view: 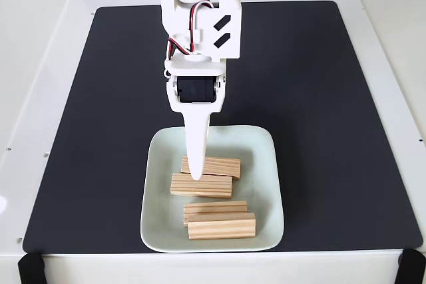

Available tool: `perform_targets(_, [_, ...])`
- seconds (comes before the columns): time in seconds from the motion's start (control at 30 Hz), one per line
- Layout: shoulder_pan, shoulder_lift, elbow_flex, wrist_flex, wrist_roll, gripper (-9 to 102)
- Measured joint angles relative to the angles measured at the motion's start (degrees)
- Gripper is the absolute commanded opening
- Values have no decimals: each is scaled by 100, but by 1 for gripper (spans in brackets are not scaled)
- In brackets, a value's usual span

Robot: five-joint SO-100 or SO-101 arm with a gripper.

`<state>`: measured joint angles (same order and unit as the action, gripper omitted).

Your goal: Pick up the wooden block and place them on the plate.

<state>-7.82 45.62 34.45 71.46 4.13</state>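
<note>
- Four blocks seen lying on plate (269, 164), which sits on black mat (299, 98), near front edge.
- Top block (219, 165) and 2nd block (203, 186) overlap; lower pair (214, 207) (221, 226) lie touching.
- Gripper (196, 176) pointed down over top two blocks; tip seen at their left ends.
- Jaw gap can't be told; only one finger shown.

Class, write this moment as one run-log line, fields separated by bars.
claw: above blocks, state unclear | wooden blocks: four on plate | plate: on dark mat
</note>
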Motion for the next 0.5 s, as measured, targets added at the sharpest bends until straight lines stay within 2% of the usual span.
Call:
perform_targets(0.07, [18, 9, 0, 0, -26, 27])
perform_targets(0.23, [-70, 387, 343, -9, -396, -1])
perform_targets(0.5, [-97, 2250, 2013, -53, -431, 0])
